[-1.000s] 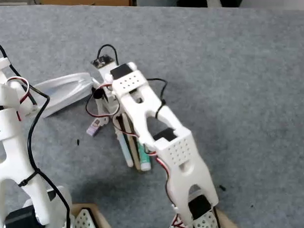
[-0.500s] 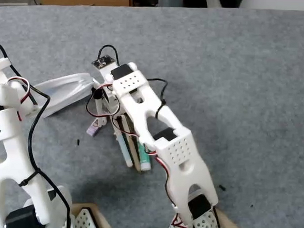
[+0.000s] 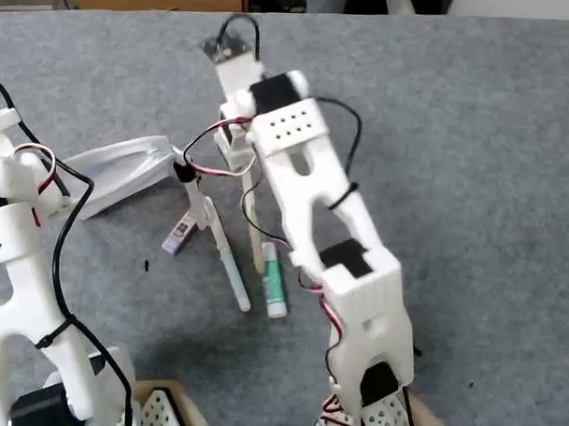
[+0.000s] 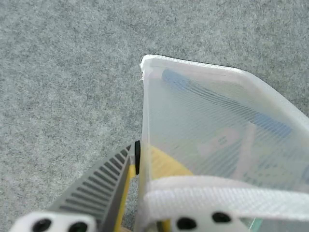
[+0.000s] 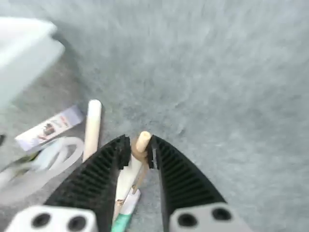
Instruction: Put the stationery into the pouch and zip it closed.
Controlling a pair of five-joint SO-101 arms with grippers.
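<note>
- High view: the right gripper (image 3: 243,170) is closed on the far end of a wooden pencil (image 3: 252,221), whose long axis runs from the jaws toward the near side, slanting down toward the table (image 3: 455,135)
- The pouch (image 3: 127,175) lies just left of that gripper, long side running left to right; the pencil must swing left and turn end-on to it, by my reading
- I cannot tell how wide the pouch's mouth stands open
- The left gripper (image 4: 137,162) is clamped on the pouch's edge, at its left end, so the right arm is the one nearer the loose stationery
- Inside the pouch, through the mesh, lie a blue pen (image 4: 217,99) and some pale pieces I cannot identify
- Not yet in the pouch: a white pen (image 3: 228,262), a green glue stick (image 3: 274,286) and a small eraser (image 3: 178,236), near the pencil's lower end
</note>
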